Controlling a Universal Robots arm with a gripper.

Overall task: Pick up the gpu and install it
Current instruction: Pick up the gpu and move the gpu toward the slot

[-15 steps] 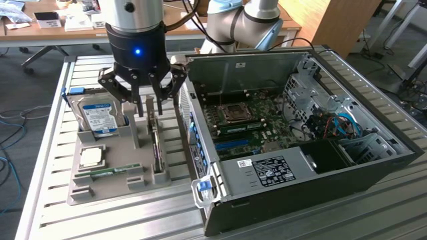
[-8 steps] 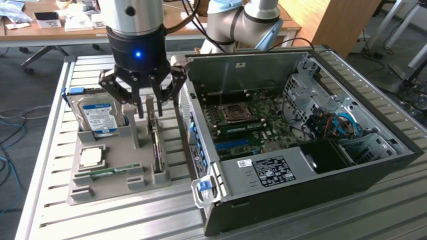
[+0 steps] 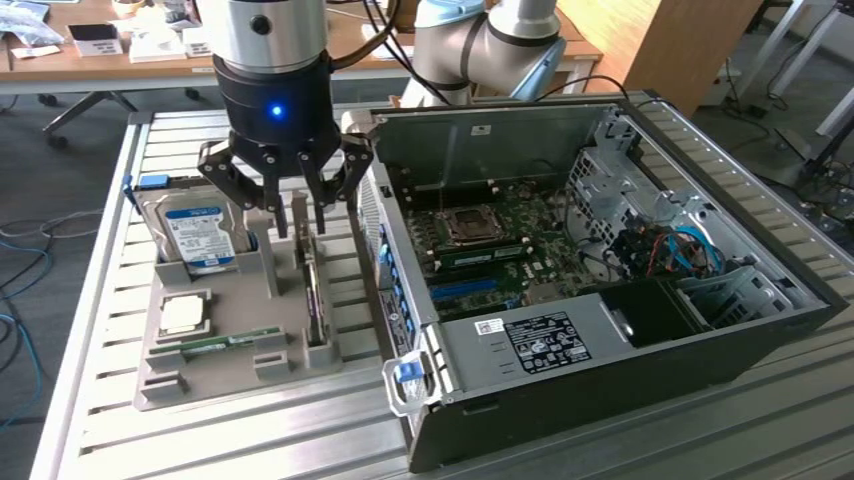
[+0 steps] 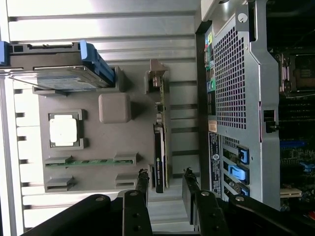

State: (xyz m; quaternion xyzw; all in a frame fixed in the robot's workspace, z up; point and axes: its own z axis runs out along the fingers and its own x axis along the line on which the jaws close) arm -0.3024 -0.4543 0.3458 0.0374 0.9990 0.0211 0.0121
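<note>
**Inspector:** Start with the big items. Where is the exposure?

**Onlooker:** The open computer case (image 3: 561, 400) stands on the slatted worktop (image 3: 94, 300), close against the grey parts tray (image 3: 214, 375). The gpu sits in the tray's row nearest the case. My first concern is that the finger on that side has little room. A small sideways error could put it against the case wall.

**Inspector:** And on the tray?

**Onlooker:** The hard drive (image 3: 200, 235) stands upright in its holder on the side away from the case. A grey block (image 4: 114, 107) lies between it and the card. Drift that way risks clipping the block.

**Inspector:** The card itself?

**Onlooker:** The gpu (image 4: 160, 147) stands on its long edge in its slot, not yet lifted, with its silver bracket (image 4: 156, 73) at the hard-drive end. If it is gripped off its middle, I judge it could tilt and bind in the slot.

**Inspector:** The jaws?

**Onlooker:** Apart, holding nothing, and hanging above the tray. In the wrist view the card's line runs into the gap between them. It lies nearer one finger (image 4: 142, 182) than the other and touches neither. Closing like that would push the card sideways first. I cannot tell how far they are above it.
</note>
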